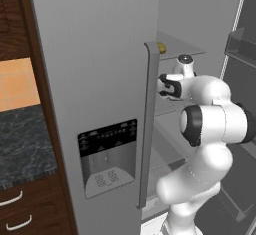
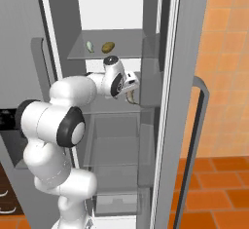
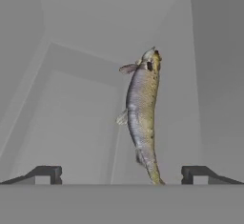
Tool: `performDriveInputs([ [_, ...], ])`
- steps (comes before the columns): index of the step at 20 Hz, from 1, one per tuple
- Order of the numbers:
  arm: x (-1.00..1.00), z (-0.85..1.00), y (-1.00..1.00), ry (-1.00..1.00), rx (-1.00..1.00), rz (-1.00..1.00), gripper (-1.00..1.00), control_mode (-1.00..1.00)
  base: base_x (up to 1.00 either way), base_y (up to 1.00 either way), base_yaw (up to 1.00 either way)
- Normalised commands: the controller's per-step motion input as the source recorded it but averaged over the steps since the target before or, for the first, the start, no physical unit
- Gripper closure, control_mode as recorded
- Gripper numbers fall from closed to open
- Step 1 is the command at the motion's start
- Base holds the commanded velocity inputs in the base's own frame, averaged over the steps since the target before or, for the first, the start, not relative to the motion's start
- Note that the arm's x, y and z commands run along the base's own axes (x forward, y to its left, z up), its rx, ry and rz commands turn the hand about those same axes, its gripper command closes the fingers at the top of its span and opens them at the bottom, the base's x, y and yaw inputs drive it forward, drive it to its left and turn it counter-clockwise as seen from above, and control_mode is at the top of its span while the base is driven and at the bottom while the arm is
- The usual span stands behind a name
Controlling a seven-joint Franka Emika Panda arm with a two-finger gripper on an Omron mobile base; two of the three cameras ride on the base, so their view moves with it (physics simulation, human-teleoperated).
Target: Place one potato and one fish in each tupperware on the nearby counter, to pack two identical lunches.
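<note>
Grey-silver fish (image 3: 142, 116) lies between the spread-apart gripper (image 3: 121, 174) fingertips, seemingly untouched.

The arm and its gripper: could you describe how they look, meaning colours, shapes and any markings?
The arm is glossy white, built of rounded, bulbous segments with black rings and caps at the joints. Its wrist ends in a white hand with a black disc on the side. The gripper has two small dark, blocky fingertips. No cables or markings can be made out.

The white arm is bent at the elbow and stretched forward into the open fridge (image 2: 116, 140). The gripper (image 3: 122, 173) is held wide open, one fingertip (image 3: 45, 174) on each side of a fish's (image 3: 142, 113) tail.
</note>
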Motion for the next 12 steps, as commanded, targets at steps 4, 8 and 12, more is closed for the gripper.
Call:
performDriveInputs([
  [4, 0.46, -0.31, 0.00, 0.02, 0.00, 0.00, -1.00, -1.00, 0.00, 0.00, 0.00],
  [8, 0.36, -0.21, 0.00, 0.02, 0.00, 0.00, -1.00, -1.00, 0.00, 0.00, 0.00],
  [12, 0.42, -0.33, -0.04, 0.05, 0.00, 0.00, -1.00, -1.00, 0.00, 0.00, 0.00],
])
